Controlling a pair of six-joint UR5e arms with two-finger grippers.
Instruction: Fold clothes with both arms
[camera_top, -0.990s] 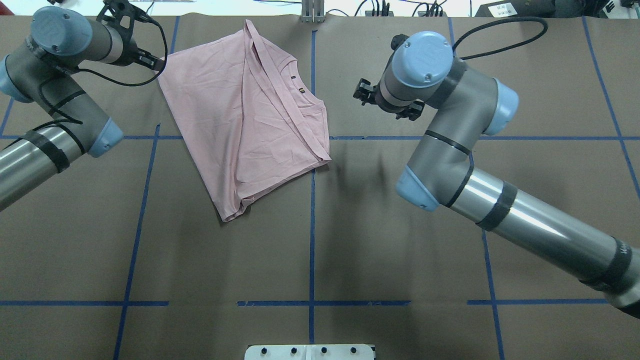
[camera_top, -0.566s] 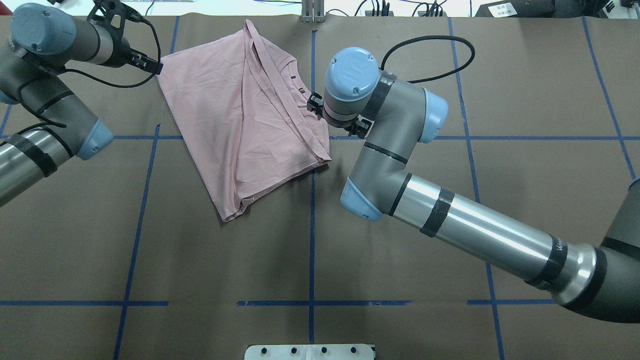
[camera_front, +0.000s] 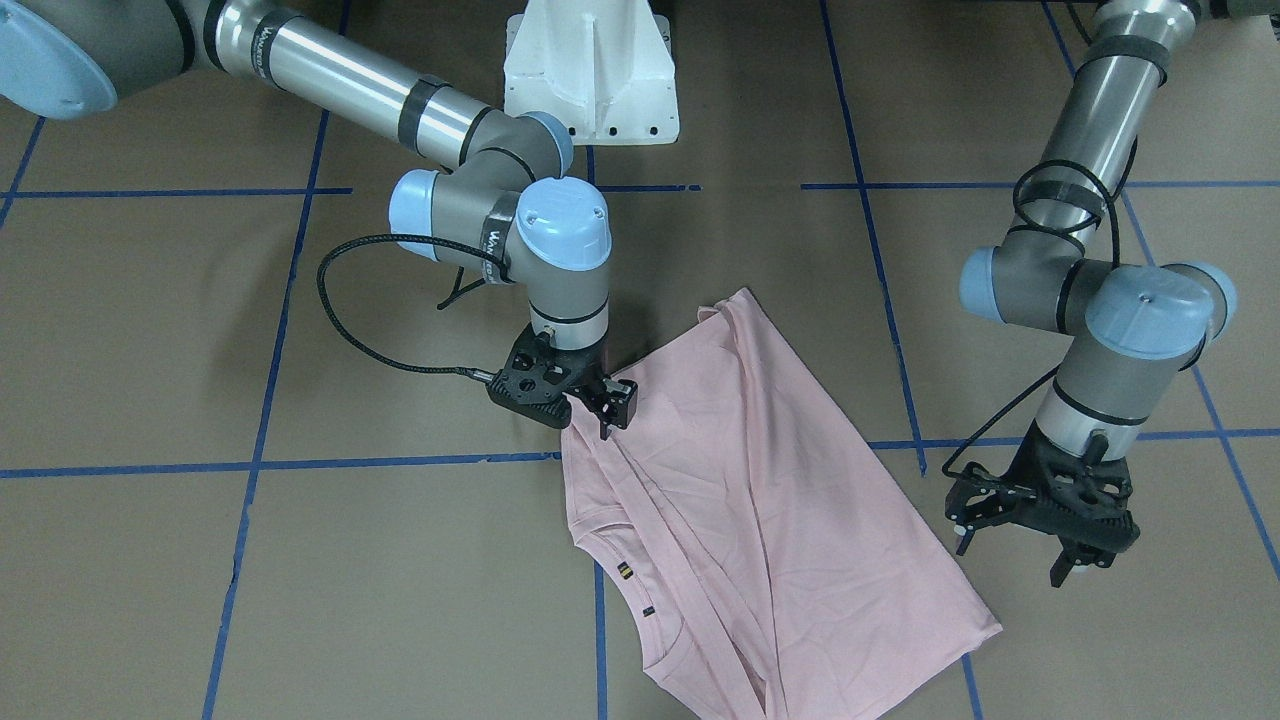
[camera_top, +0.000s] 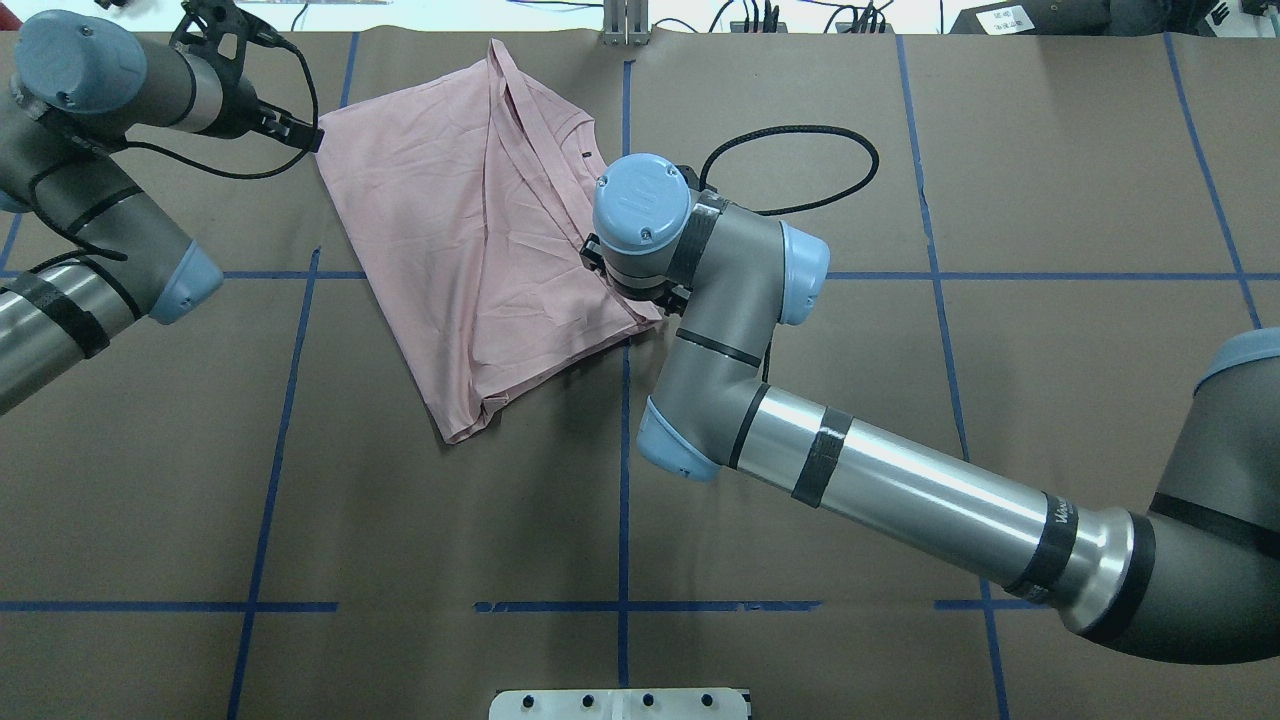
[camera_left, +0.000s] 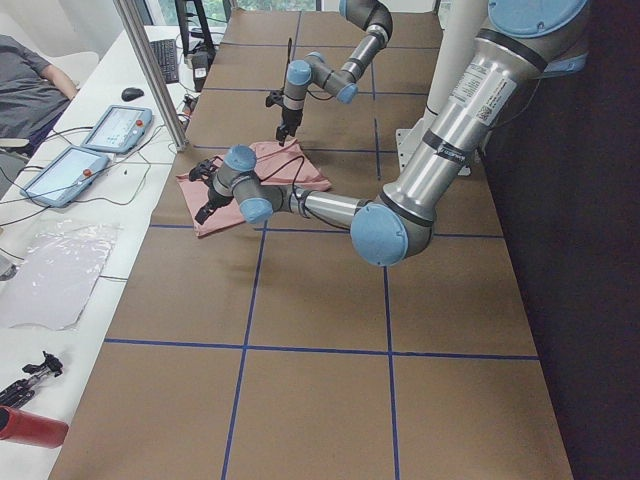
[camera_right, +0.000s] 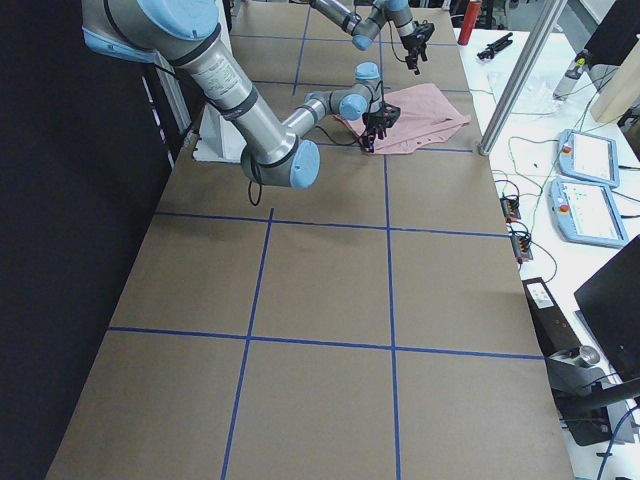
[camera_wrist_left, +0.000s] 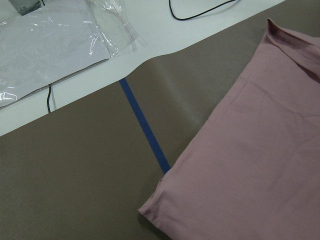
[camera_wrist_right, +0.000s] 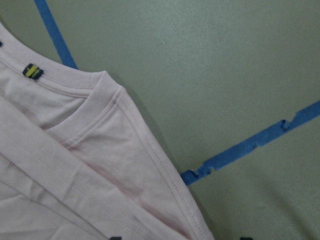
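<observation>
right claw (camera_front: 592, 412) spread over the edge of the pink t-shirt (camera_front: 800, 520); left claw (camera_front: 1008, 560) spread too, hovering just beside its corner.

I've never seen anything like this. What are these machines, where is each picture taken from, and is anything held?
These are two robot arms at a table covered in brown paper with blue tape lines. Four pictures come from fixed cameras: above, opposite the robot, and each table end. Two come from wrist cameras. A pale pink T-shirt, partly folded, lies flat. The right gripper is low at its collar-side edge, seemingly open; the left gripper hangs open beside a corner. Neither holds anything.
</observation>
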